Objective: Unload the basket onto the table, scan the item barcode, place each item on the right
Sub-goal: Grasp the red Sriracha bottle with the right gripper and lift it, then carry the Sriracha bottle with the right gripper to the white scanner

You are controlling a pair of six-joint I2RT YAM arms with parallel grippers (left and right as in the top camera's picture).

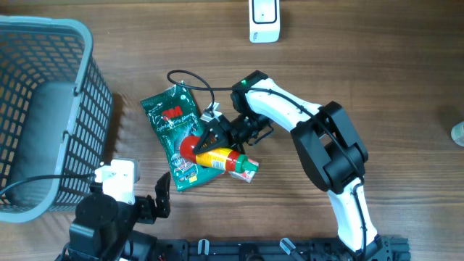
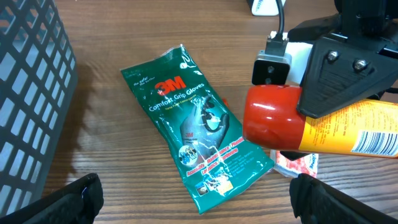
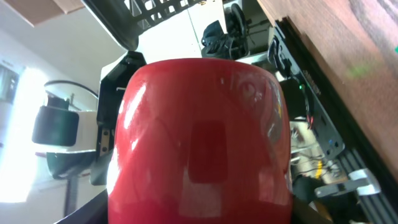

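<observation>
Bottle (image 1: 217,156) with a glossy red base (image 3: 199,124) and a yellow body bearing a white printed label lies crosswise in my right fingers (image 1: 214,136), clamped just behind the base, over the lower end of the green glove packet (image 2: 193,137) mid-counter (image 1: 377,65). Label print is too small to read, its far end runs off the left wrist view, and I cannot tell whether it touches the packet. My right arm folds at the elbow and reaches left; my left fingers (image 2: 74,199) hang spread wide, holding nothing, beside the basket (image 1: 43,109)
</observation>
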